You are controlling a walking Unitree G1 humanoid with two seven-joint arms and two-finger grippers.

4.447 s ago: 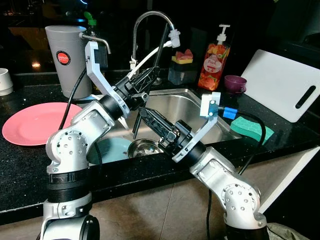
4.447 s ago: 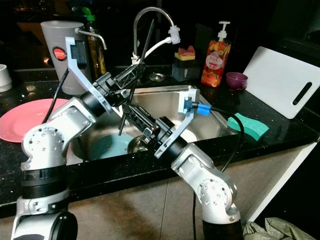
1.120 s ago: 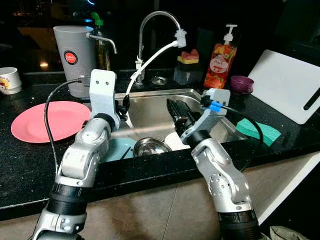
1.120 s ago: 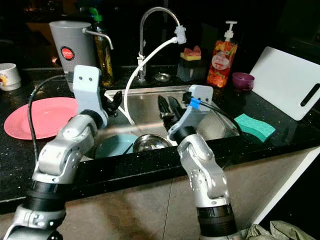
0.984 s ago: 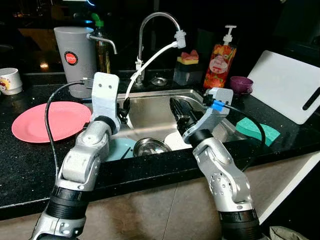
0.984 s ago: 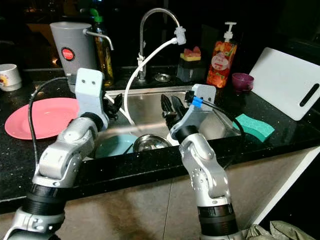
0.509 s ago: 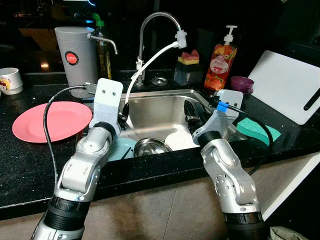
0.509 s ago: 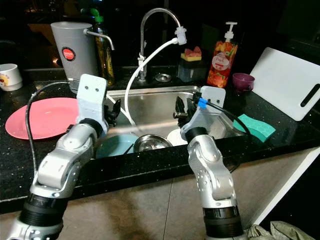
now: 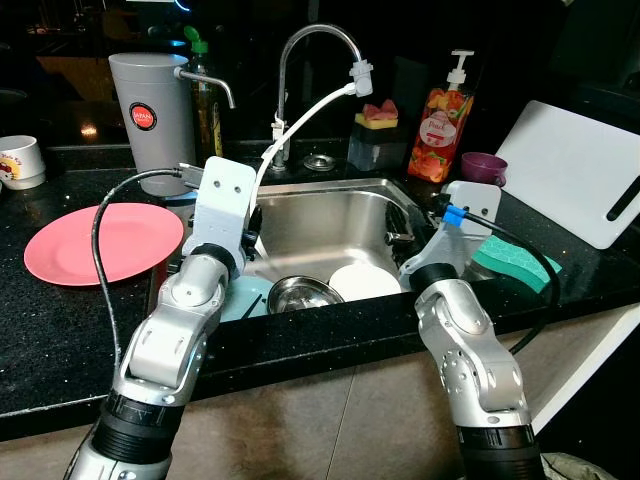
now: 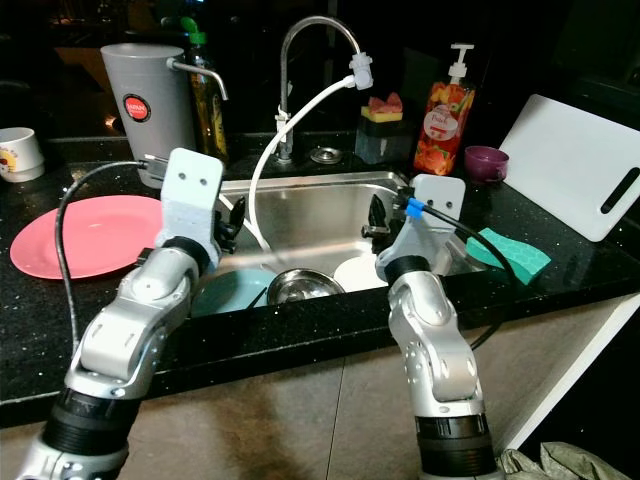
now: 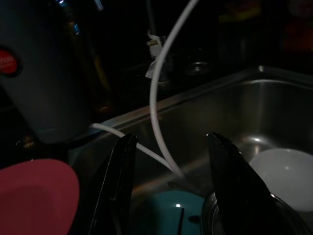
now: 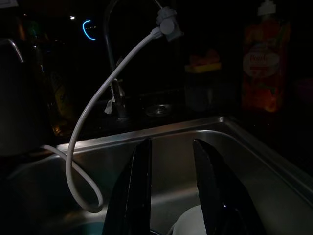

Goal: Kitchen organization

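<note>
A steel sink [image 9: 330,205] holds a teal plate [image 9: 245,296], a steel bowl [image 9: 297,293] and a white plate [image 9: 365,281] side by side on its floor. A pink plate [image 9: 100,243] lies on the black counter to the sink's left. My left gripper [image 11: 171,139] hangs over the sink's left rim, open and empty, pointing level forward, toward the back of the sink. My right gripper [image 12: 172,143] is open and empty too, by the sink's right side, well above the white plate. In the head views each wrist mount hides most of the fingers.
A faucet [image 9: 310,35] with a white hose [image 9: 300,110] looping into the sink stands behind it. A grey jug [image 9: 150,105] and white mug [image 9: 18,162] sit back left. Soap bottle [image 9: 447,125], purple cup [image 9: 483,167], green sponge [image 9: 515,262] and white cutting board [image 9: 570,170] sit right.
Both arms came down from a raised, crossed pose over the sink. Over the last second the right gripper slid right, uncovering the white plate. The left gripper barely shifted.
</note>
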